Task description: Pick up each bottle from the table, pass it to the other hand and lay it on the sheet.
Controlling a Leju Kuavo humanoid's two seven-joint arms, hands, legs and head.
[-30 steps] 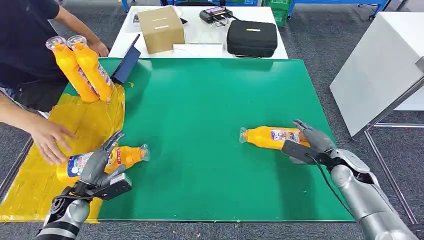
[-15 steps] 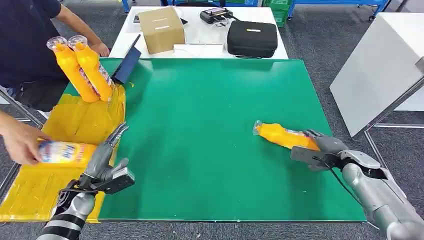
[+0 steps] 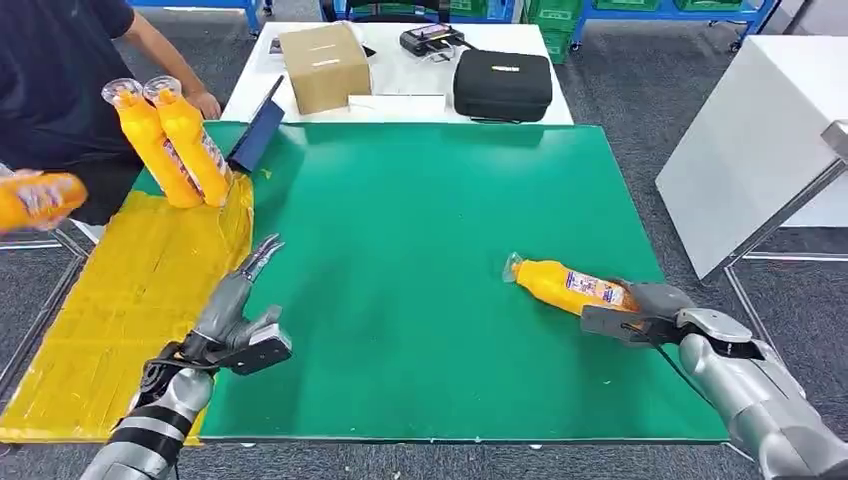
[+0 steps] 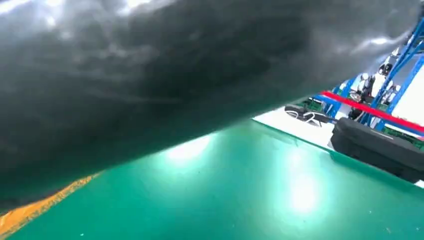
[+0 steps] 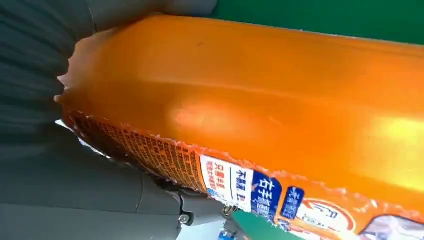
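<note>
The right hand (image 3: 640, 312) has its fingers wrapped around the base of an orange juice bottle (image 3: 570, 286), cap end pointing toward the table's middle, a grasp that leaves the neck free for the handover. The bottle sits low over the green mat (image 3: 420, 250); whether it touches I cannot tell. The left hand (image 3: 232, 318) holds nothing, fingers apart and stretched forward beside the yellow sheet (image 3: 130, 290), seemingly placed to receive. Two more orange bottles (image 3: 175, 145) lean at the sheet's far end, and a person's hand (image 3: 20, 200) holds another.
</note>
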